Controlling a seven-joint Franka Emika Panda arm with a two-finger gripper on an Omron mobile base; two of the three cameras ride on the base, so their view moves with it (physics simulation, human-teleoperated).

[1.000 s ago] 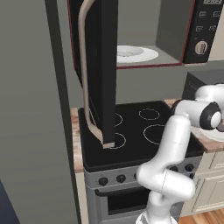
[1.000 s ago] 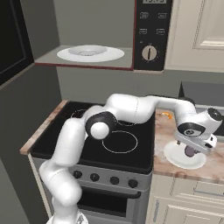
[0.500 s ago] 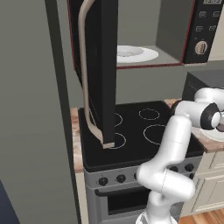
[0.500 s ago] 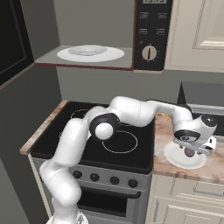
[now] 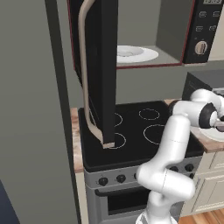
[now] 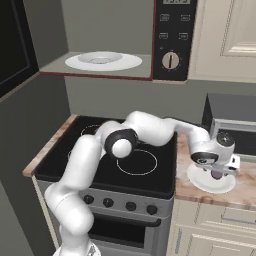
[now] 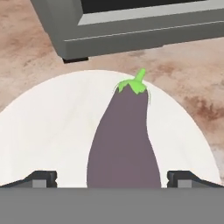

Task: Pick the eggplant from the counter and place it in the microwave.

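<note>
On the white round plate (image 7: 57, 131) near the front edge of the pinkish speckled stone bench (image 7: 192, 87) lies the dark purple eggplant (image 7: 123, 140), between the spread pincer (image 7: 112, 178) tips.

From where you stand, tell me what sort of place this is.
A rendered home kitchen, it seems. A black glass stovetop with an oven below sits under an open microwave, beside a speckled stone counter over cream cabinets. An eggplant lies on a white plate there.
</note>
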